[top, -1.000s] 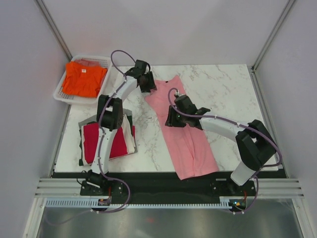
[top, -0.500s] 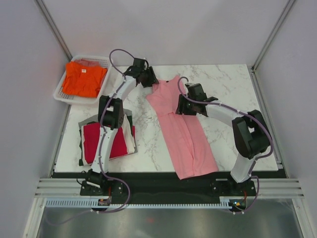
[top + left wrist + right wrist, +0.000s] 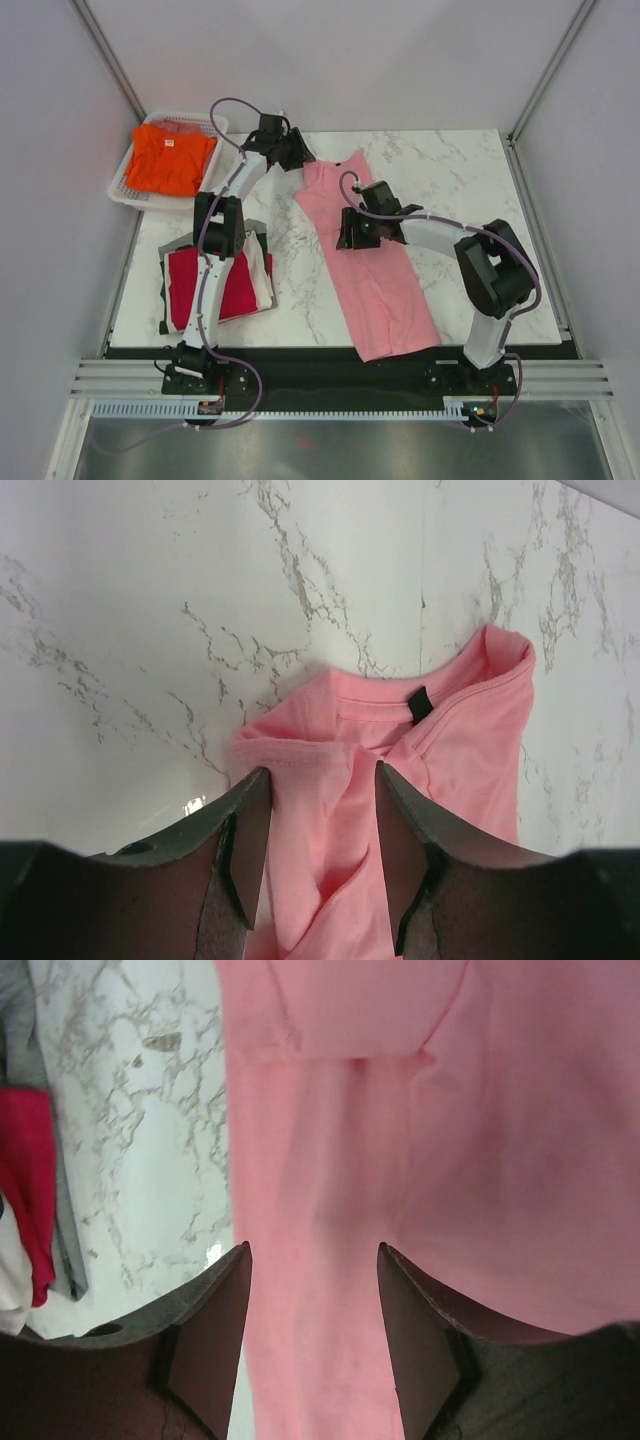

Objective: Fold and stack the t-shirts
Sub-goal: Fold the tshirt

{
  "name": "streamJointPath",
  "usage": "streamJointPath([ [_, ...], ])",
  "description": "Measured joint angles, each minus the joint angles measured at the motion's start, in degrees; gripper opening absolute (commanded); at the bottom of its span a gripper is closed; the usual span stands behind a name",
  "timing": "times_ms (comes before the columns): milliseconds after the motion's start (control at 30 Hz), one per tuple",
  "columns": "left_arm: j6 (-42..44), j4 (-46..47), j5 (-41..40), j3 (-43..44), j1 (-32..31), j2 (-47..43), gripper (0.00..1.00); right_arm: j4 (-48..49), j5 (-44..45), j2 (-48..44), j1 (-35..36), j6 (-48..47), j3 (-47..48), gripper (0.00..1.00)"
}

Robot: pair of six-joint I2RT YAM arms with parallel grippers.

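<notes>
The large light pink t-shirt [image 3: 375,265] lies folded into a long strip down the middle of the table, collar at the far end. My left gripper [image 3: 297,155] is at the shirt's far left corner by the collar. Its jaws stand apart with a fold of pink cloth [image 3: 318,860] between them [image 3: 318,780]. My right gripper [image 3: 347,235] is open low over the shirt's left edge, pink cloth [image 3: 340,1110] under its jaws [image 3: 313,1250]. A crimson red tee [image 3: 205,285] tops a folded stack with grey and white ones at the left. An orange tee [image 3: 168,160] lies in the basket.
The white mesh basket [image 3: 122,196] stands at the far left corner. The folded stack sits near the left arm's base. Marble table [image 3: 460,180] shows to the right of the pink shirt. Frame posts and walls close the sides.
My left gripper has moved toward the far edge. My right gripper swung toward the far right, then came back to the shirt's left edge.
</notes>
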Motion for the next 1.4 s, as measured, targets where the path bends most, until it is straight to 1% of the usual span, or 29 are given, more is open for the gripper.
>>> streamJointPath([
  [100, -0.2, 0.5, 0.2, 0.0, 0.0, 0.0, 0.53, -0.2, -1.8, -2.2, 0.6, 0.1, -1.5, 0.63],
  [267, -0.1, 0.9, 0.5, -0.5, 0.0, -0.2, 0.56, -0.7, -2.1, -10.2, -2.0, 0.5, -5.5, 0.67],
  [333, -0.1, 1.4, 0.4, -3.2, 0.1, -1.6, 0.65, -1.0, -1.4, -14.1, -3.0, 0.5, -7.6, 0.66],
  [367, 0.0, 1.6, 0.3, -5.0, 0.1, -2.6, 0.66, -1.6, -0.3, -16.4, -3.5, 0.5, -8.8, 0.65],
  [400, 0.0, 1.6, 0.2, -7.4, 0.2, -4.1, 0.73, -2.4, 0.8, -18.4, -3.9, 0.5, -9.8, 0.65],
  [467, 0.1, 1.8, -0.1, -12.6, 0.3, -8.0, 0.75, -3.8, 2.7, -21.2, -4.6, 0.5, -11.0, 0.62],
  [500, 0.1, 1.7, -0.2, -15.5, 0.3, -10.5, 0.83, -4.4, 3.4, -21.7, -5.1, 0.4, -11.2, 0.61],
  [567, 0.2, 2.0, -0.4, -20.6, 0.3, -15.3, 0.89, -5.2, 4.5, -21.7, -6.5, 0.3, -11.2, 0.62],
  [600, 0.3, 2.1, -0.5, -23.3, 0.3, -18.1, 0.94, -5.5, 5.2, -21.6, -7.2, 0.3, -11.2, 0.62],
  [633, 0.4, 2.2, -0.7, -25.8, 0.3, -21.0, 0.94, -5.8, 5.7, -21.2, -8.0, 0.2, -11.2, 0.63],
  [667, 0.4, 2.7, -0.8, -28.4, 0.3, -24.1, 1.00, -6.0, 6.1, -20.8, -8.7, 0.0, -10.9, 0.64],
  [800, 0.5, 5.2, -1.2, -38.1, 0.2, -35.1, 1.00, -6.3, 5.8, -16.0, -11.7, -0.8, -5.7, 0.66],
  [900, 0.4, 7.9, -1.1, -45.4, 0.0, -42.0, 0.99, -6.8, 2.4, -9.2, -14.3, -1.0, 2.8, 0.66],
  [967, 0.3, 9.1, -1.1, -49.8, -0.3, -44.9, 0.98, -6.5, 0.3, -4.2, -16.3, -1.0, 9.3, 0.70],
  [1100, -0.2, 11.1, -1.1, -56.1, -1.3, -46.3, 0.95, -6.7, -1.9, 2.8, -18.8, -1.0, 18.6, 0.72],
  [1233, -1.0, 12.0, -1.1, -59.5, -2.1, -45.6, 0.93, -7.6, -4.1, 10.3, -19.8, -1.5, 27.8, 0.70],
  [1333, -1.7, 14.2, -1.1, -61.2, -2.5, -45.3, 0.95, -8.6, -5.6, 16.3, -20.2, -2.1, 33.6, 0.70],
  [1400, -2.0, 15.6, -1.1, -62.2, -2.6, -45.2, 0.98, -9.5, -6.7, 19.6, -20.3, -2.5, 36.2, 0.72],
])
